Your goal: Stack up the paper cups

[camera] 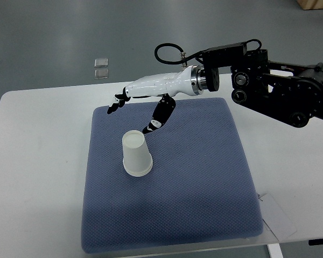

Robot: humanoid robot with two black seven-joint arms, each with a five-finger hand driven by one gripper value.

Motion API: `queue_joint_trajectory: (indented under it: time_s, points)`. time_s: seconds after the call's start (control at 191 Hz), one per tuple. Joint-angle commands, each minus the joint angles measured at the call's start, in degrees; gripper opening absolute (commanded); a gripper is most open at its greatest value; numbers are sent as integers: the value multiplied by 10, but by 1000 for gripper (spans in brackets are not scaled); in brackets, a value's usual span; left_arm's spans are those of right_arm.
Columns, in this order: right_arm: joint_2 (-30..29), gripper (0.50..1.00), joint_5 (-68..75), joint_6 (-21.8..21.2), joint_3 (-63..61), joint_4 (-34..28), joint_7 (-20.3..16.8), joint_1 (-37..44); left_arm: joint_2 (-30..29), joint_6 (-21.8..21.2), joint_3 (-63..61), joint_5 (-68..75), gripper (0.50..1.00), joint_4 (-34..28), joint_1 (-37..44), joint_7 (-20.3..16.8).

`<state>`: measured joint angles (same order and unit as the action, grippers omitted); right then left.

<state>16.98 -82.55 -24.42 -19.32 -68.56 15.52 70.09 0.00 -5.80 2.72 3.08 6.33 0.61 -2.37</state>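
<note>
Right robot hand (pixel 151 99) is hovering, fingers spread and empty, near the pad's (pixel 204 188) far edge; the cup (pixel 136 154), seemingly upside-down, is standing just nearward.

Table (pixel 37 161): white top with rounded corners, standing on a grey floor (pixel 70 37).

Pad (pixel 204 177): blue-grey, textured, square with rounded corners, lying flat on the table and covering most of its middle; the near edge reaches almost to the table's near edge.

Paper sheet (pixel 280 217): white, lying on the table at the pad's near right corner, partly tucked beneath it.

Paper cup (pixel 135 154): white, upside down on the pad, left of centre.
</note>
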Motion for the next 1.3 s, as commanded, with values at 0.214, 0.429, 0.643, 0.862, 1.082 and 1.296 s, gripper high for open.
queue_joint_trajectory:
  time_s: [0.214,0.429,0.643,0.862,1.082,1.296]
  points:
    - [21,827,60,1,-78,83,-59,-41,0,0,0,0,1000,0,0,0]
    - [24,827,164,9,-183,152,-130,-91,0,0,0,0,1000,0,0,0]
    - [17,829,239,58,-293,237,-167,-154,0,0,0,0,1000,0,0,0]
    - [19,827,355,90,-364,265,-188,-221,0,0,0,0,1000,0,0,0]
    - [8,829,396,178,-387,284,-188,-259,0,0,0,0,1000,0,0,0]
    - [-3,829,400,203,-388,296,-182,-289,0,0,0,0,1000,0,0,0]
